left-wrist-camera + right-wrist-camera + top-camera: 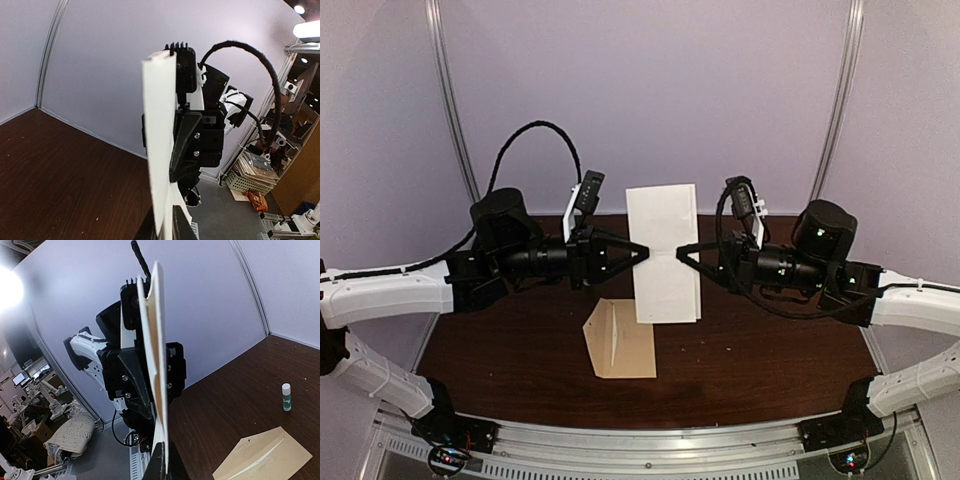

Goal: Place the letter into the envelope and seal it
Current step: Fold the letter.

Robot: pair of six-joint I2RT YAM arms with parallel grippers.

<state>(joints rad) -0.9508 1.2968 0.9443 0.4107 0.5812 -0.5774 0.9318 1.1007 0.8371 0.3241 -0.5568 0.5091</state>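
The letter [665,250] is a folded white sheet held in the air above the table between the two grippers. My left gripper [642,252] is shut on its left edge, my right gripper [684,253] on its right edge. It shows edge-on in the left wrist view [159,150] and in the right wrist view [159,375]. The tan envelope [620,340] lies flat on the brown table below, toward the front, its flap pointing left. It also shows in the right wrist view [262,456].
A small glue stick [286,396] with a white cap stands upright on the table [770,350] beyond the envelope in the right wrist view. Purple walls close in the back and sides. A metal rail [650,445] runs along the near edge.
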